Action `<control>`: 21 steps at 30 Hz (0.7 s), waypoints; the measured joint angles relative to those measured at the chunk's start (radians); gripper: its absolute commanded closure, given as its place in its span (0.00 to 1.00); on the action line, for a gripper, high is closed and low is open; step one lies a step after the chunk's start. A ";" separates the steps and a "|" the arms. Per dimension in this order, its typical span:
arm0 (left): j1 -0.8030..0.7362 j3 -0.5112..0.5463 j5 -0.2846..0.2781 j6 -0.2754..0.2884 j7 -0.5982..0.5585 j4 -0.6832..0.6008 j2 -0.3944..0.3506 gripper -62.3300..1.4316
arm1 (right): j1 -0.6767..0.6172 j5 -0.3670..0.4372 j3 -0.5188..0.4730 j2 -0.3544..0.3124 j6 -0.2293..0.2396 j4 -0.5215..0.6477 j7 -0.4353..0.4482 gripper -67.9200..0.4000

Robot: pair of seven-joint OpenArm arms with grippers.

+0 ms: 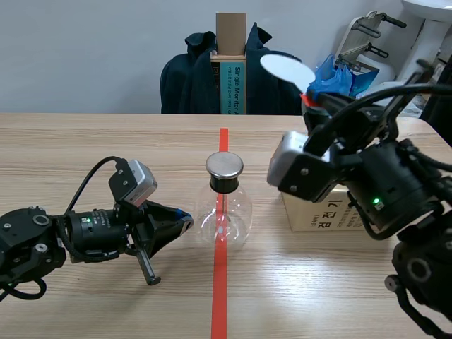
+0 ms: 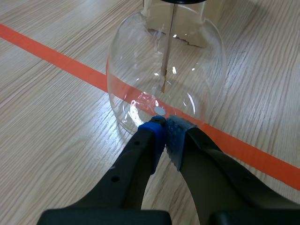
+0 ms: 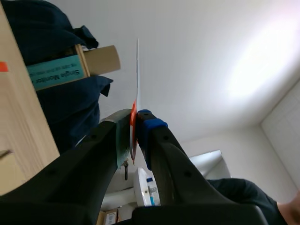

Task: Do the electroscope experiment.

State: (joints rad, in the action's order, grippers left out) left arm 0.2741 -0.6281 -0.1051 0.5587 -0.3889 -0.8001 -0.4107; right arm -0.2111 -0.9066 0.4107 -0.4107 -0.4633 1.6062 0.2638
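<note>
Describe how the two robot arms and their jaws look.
The left arm and the right arm are both black, built of chunky rounded segments, each with a grey camera box at the wrist. Black cables loop over them. The right one shows a small green light. The thick black jaws end in soft dotted pads, one blue and one grey-green.

Clear flask (image 1: pixel 223 215), silver cap (image 1: pixel 224 165) (black collar (image 1: pixel 226 185)), white paddle (image 1: pixel 287 69), red-handled

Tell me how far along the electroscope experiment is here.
Done: the right hand is shut on the white paddle, raised high. In hand: the left hand, shut, sits at the base of the glass flask. Left: bringing the paddle to the flask's metal cap, which it is not yet near.
</note>
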 measured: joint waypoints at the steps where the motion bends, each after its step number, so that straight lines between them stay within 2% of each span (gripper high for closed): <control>1: 0.000 0.000 0.000 0.000 0.000 0.000 0.000 0.93 | 0.000 -0.006 0.011 0.000 0.000 -0.016 0.000 0.98; 8: 0.000 0.000 0.000 0.000 0.000 0.000 0.000 0.93 | 0.000 -0.014 0.050 0.000 -0.005 -0.134 0.015 0.98; 12: 0.000 0.000 0.000 0.000 0.000 0.000 -0.003 0.93 | 0.000 -0.014 0.050 0.000 -0.073 -0.183 0.048 0.98; 17: 0.000 0.000 0.000 0.000 -0.001 0.000 -0.007 0.93 | 0.000 -0.014 0.050 0.000 -0.110 -0.245 0.082 0.98; 21: 0.000 0.000 0.000 0.000 0.000 0.000 -0.008 0.93 | 0.001 -0.014 0.050 0.000 -0.159 -0.286 0.109 0.98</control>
State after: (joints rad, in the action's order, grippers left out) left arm 0.2741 -0.6281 -0.1051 0.5591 -0.3893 -0.8001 -0.4187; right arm -0.2104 -0.9207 0.4606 -0.4103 -0.6220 1.3201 0.3729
